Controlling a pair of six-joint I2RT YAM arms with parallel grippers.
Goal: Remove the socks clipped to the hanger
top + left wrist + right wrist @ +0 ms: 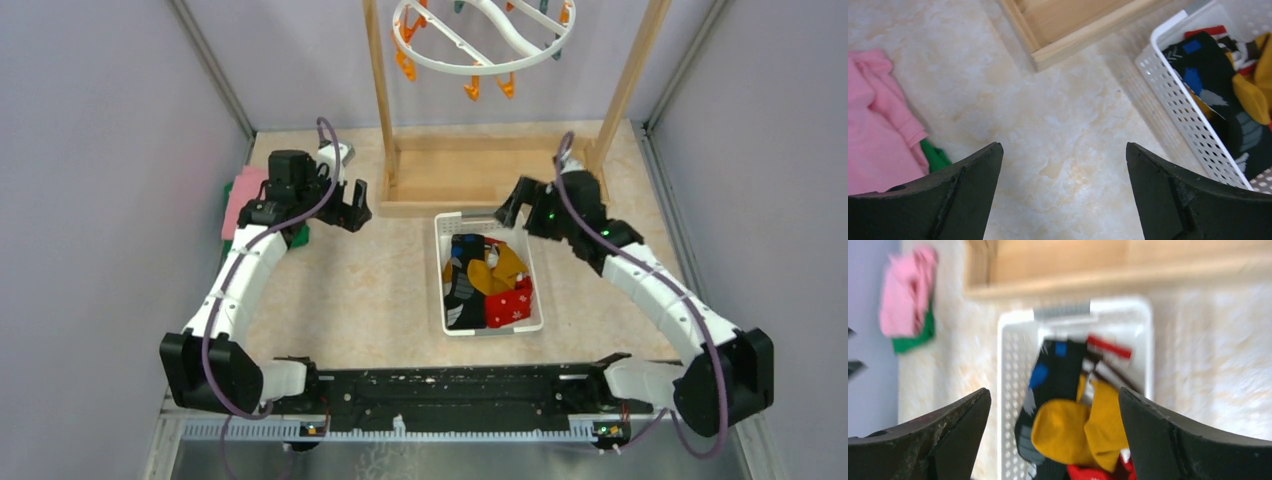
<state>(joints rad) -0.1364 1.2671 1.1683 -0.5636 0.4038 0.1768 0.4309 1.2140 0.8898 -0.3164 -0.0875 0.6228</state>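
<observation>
The white oval hanger (470,68) with orange and teal clips hangs at the top of the wooden frame; I see no sock on its clips. The socks lie piled in the white slotted basket (441,262): black with coloured patches (465,280), mustard yellow (503,268), red with snowflakes (512,303). They also show in the left wrist view (1213,70) and the right wrist view (1083,427). My left gripper (356,208) is open and empty above the table, left of the basket. My right gripper (512,205) is open and empty above the basket's far end.
The wooden frame (470,180) stands at the back. Folded pink cloth (240,195) and green cloth (935,155) lie at the far left by the wall. Lavender-grey walls close in both sides.
</observation>
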